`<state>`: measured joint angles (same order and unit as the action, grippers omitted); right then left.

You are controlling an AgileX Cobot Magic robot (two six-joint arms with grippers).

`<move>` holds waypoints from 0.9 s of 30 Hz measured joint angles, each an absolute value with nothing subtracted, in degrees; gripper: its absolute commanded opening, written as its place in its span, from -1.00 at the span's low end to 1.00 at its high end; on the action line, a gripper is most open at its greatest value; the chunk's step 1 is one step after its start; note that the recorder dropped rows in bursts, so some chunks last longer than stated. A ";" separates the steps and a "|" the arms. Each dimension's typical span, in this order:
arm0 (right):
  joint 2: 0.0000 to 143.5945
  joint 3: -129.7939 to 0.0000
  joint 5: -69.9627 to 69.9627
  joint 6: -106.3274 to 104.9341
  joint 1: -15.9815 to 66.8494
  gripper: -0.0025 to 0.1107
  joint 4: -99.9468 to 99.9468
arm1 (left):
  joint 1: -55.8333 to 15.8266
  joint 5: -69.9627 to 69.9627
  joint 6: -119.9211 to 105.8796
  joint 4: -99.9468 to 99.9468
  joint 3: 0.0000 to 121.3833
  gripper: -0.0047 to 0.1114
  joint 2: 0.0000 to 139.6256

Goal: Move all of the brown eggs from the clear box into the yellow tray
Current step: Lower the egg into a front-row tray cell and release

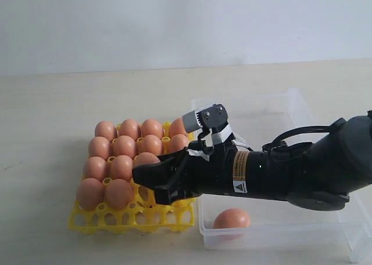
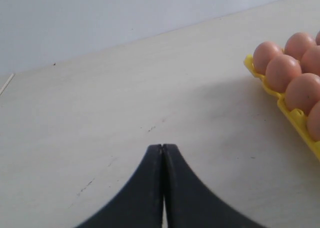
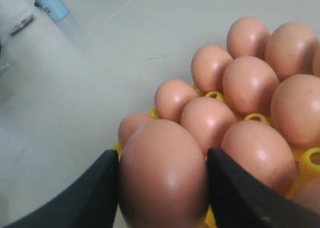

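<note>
Your left gripper (image 2: 162,153) hangs over the pale surface (image 2: 125,113).
Its jaws are pressed together. Well apart from it, you see one edge of the yellow tray (image 2: 295,120), with brown eggs (image 2: 282,72) sitting in its cups.

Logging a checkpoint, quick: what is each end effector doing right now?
Left end effector: closed, holding nothing.
Right end effector: closed on a brown egg at the yellow tray.

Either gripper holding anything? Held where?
Right gripper holds one egg, fingers clamped on its opposite sides, over the tray. Left gripper is shut on nothing.
</note>
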<state>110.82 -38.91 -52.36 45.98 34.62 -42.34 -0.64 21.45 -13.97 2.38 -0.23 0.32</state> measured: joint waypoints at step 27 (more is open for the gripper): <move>114.57 -44.87 -50.87 61.52 34.62 0.14 -51.79 | -0.64 21.45 -13.97 2.38 -0.23 -0.92 0.32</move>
